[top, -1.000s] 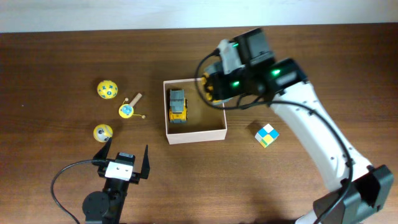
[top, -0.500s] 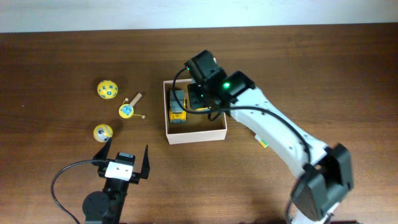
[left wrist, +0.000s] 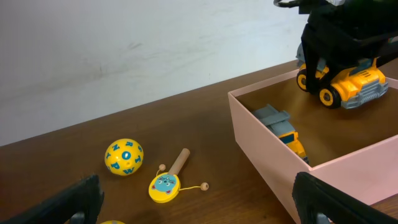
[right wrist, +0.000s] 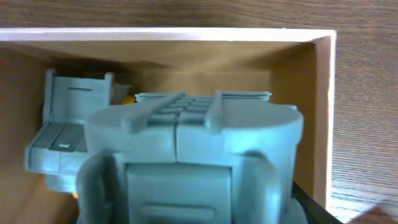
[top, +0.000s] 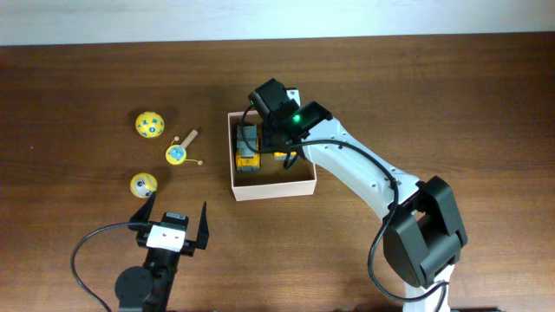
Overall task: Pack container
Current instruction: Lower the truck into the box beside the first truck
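The container (top: pixel 273 192) is a square, shallow, pale box with a tan floor at the table's middle. A grey and yellow toy truck (top: pixel 248 145) lies inside along its left wall. My right gripper (top: pixel 279 147) hangs over the box's inside, shut on a second yellow toy truck (left wrist: pixel 345 81) that floats at about the height of the box's rim. In the right wrist view that held truck (right wrist: pixel 186 143) fills the picture, with the lying truck (right wrist: pixel 62 137) to its left and the container wall (right wrist: pixel 323 112) to its right. My left gripper (top: pixel 171 227) stands open and empty near the front edge.
Left of the box lie a yellow ball with blue letters (top: pixel 149 124), a small yellow rattle drum with a wooden handle (top: pixel 177 154) and another yellow ball (top: pixel 143 184). The left wrist view shows the lettered ball (left wrist: pixel 124 157) and the drum (left wrist: pixel 165 185) beside the container wall (left wrist: pixel 267 168).
My right arm has come down over the container's inside, carrying the yellow truck. The left arm has stayed still.
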Tool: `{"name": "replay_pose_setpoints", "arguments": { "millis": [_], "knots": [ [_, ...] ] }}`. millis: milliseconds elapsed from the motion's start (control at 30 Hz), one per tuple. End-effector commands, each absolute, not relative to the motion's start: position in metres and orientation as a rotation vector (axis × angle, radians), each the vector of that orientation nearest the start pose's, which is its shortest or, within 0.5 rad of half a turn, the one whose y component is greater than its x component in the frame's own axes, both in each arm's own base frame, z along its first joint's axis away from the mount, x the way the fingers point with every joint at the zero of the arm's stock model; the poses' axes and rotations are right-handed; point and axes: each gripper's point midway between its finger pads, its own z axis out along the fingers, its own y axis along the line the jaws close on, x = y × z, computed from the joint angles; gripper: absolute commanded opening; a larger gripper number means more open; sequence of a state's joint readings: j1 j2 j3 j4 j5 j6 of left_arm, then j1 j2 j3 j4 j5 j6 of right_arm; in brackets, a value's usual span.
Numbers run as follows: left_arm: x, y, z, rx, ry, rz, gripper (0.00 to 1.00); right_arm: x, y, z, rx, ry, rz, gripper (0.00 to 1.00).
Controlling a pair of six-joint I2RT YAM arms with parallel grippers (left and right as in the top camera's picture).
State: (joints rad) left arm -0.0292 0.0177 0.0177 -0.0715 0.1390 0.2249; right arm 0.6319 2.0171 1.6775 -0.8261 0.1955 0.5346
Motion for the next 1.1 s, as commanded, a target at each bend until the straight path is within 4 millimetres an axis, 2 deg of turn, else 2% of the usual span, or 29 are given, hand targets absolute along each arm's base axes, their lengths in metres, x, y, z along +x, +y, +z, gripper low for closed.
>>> {"name": "replay_pose_setpoints", "arguments": {
  "millis": [0, 367, 667, 967, 1000, 1067],
  "knots": [
    [0.244, -0.029, 0.158, 0.318, 1.618, 0.054, 0.99, 0.419, 0.248, 0.112, -0.011, 2.653, 0.045, 0.54],
    [0.244, -0.029, 0.158, 0.318, 1.618, 0.054, 0.99, 0.430, 0.228, 0.108, 0.045, 2.660, 0.021, 0.54],
    [0.244, -0.029, 0.158, 0.318, 1.618, 0.054, 0.99, 0.430, 0.233, 0.083, -0.006, 2.707, 0.009, 0.54],
    [0.244, -0.029, 0.158, 0.318, 1.618, 0.054, 0.99, 0.432, 0.235, 0.082, -0.005, 2.699, 0.022, 0.55],
    [0.244, -0.029, 0.158, 0.318, 1.618, 0.054, 0.99, 0.432, 0.236, 0.082, -0.005, 2.699, 0.022, 0.56],
    [0.244, -0.029, 0.158, 0.318, 1.618, 0.054, 0.99, 0.432, 0.236, 0.082, -0.005, 2.699, 0.023, 0.65]
  ]
}}
